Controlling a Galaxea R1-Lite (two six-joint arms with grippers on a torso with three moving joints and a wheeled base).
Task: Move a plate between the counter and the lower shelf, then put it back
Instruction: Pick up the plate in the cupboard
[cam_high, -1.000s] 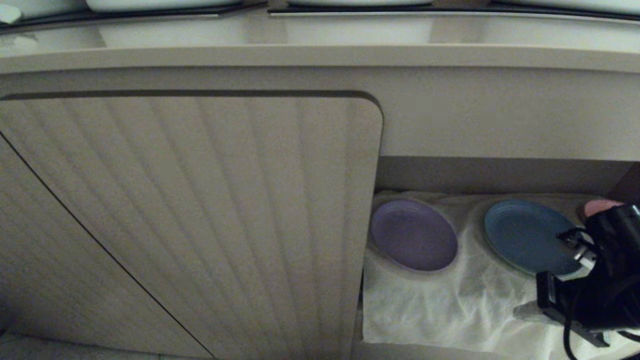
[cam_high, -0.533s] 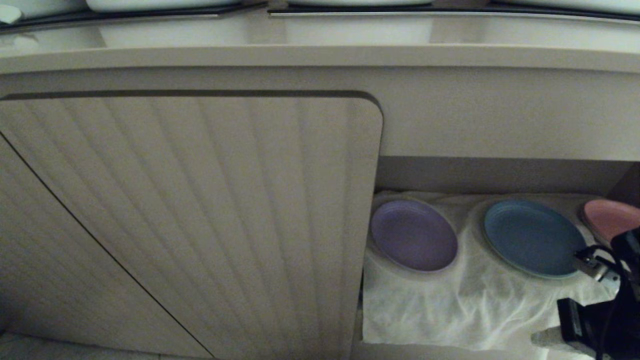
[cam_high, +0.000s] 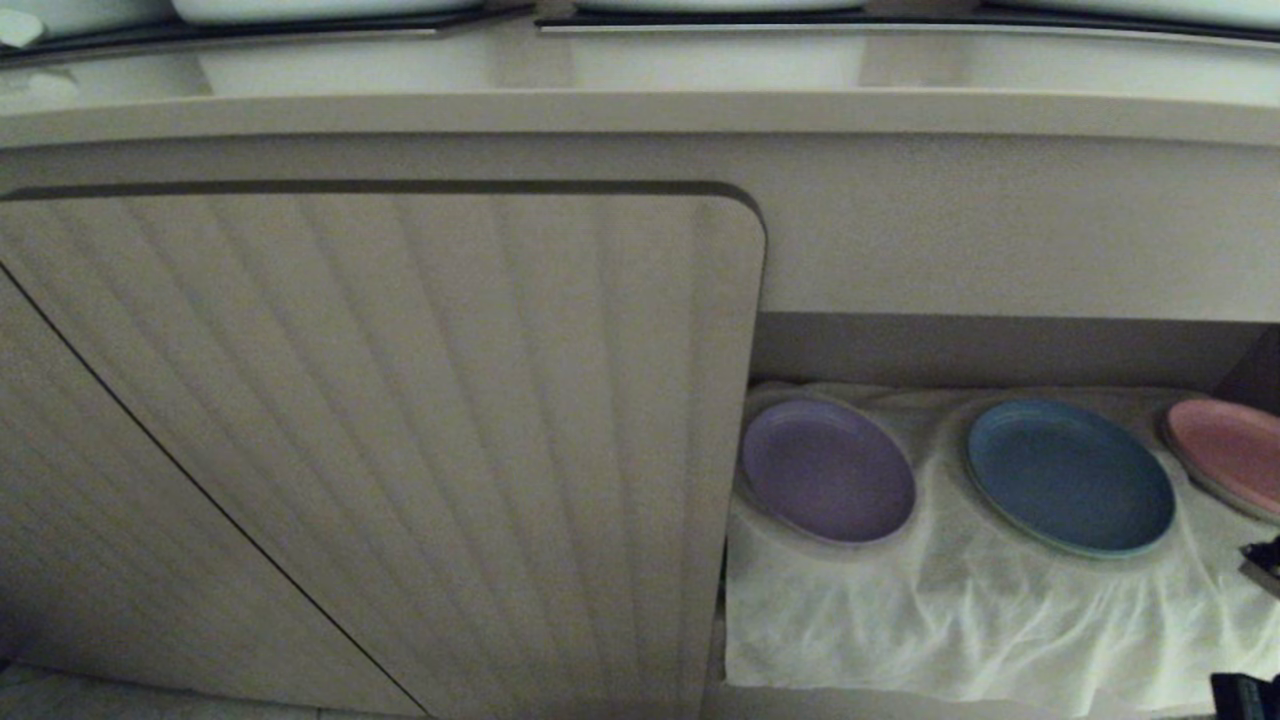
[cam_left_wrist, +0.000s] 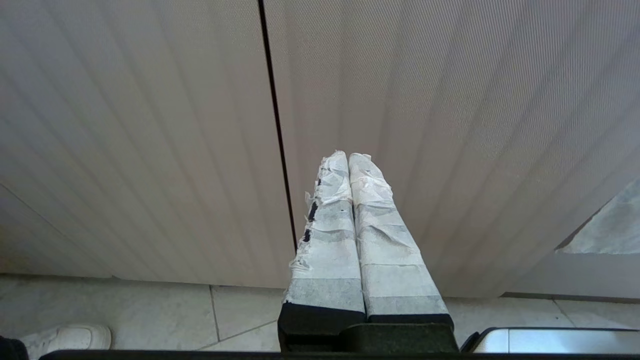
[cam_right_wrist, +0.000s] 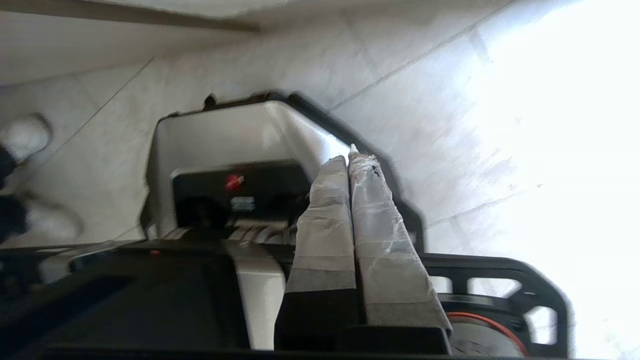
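The lavender plate (cam_high: 827, 470) lies flat on the white cloth of the lower shelf (cam_high: 940, 620), at its left end beside the cabinet door. The beige counter (cam_high: 640, 75) runs across the top of the head view. My right gripper (cam_right_wrist: 348, 159) is shut and empty, pointing down over my own base and the pale floor; only a dark scrap of that arm (cam_high: 1262, 560) shows at the head view's right edge. My left gripper (cam_left_wrist: 348, 157) is shut, holds nothing, and is parked facing the ribbed door.
A blue plate (cam_high: 1068, 477) and a pink plate (cam_high: 1228, 452) lie to the right of the lavender one on the same cloth. The ribbed beige cabinet door (cam_high: 380, 440) fills the left. White dishes (cam_high: 320, 8) stand at the counter's back edge.
My right arm has drawn back from in front of the blue and pink plates, down and to the right, almost out of the head view. The plates have not moved.
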